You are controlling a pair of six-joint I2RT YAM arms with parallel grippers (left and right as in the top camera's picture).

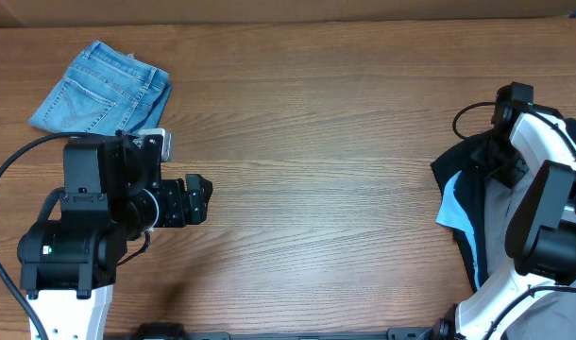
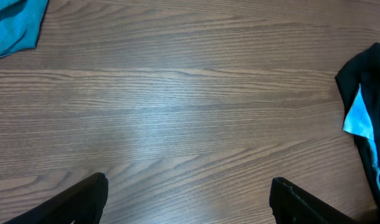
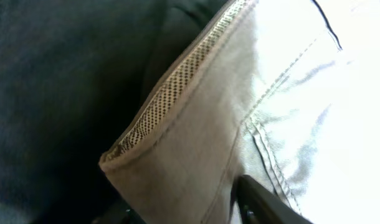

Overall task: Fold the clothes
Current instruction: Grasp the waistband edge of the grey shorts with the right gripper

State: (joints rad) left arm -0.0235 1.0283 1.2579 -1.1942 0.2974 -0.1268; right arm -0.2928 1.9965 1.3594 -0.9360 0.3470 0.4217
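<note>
Khaki shorts [image 3: 196, 155], mesh edging [image 3: 171, 93] only in right-wrist view; right tool [image 3: 187, 213] grip unclear; left tool [image 2: 189, 200] wide, empty.

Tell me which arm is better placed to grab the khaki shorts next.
Right. The right gripper is right at the khaki shorts in the pile at the table's right edge; the fabric fills its wrist view. The left gripper hangs open over bare wood, across the table by the folded denim.

You had the folded shorts [image 1: 104, 90] at the far left corner of the bench [image 1: 316, 170], just behind your left arm [image 1: 76, 246]. The clothes [image 1: 496, 219] lay at the right edge, on top of another garment [image 1: 455, 165] and under your right arm [image 1: 552, 203], well apart from the folded shorts.
</note>
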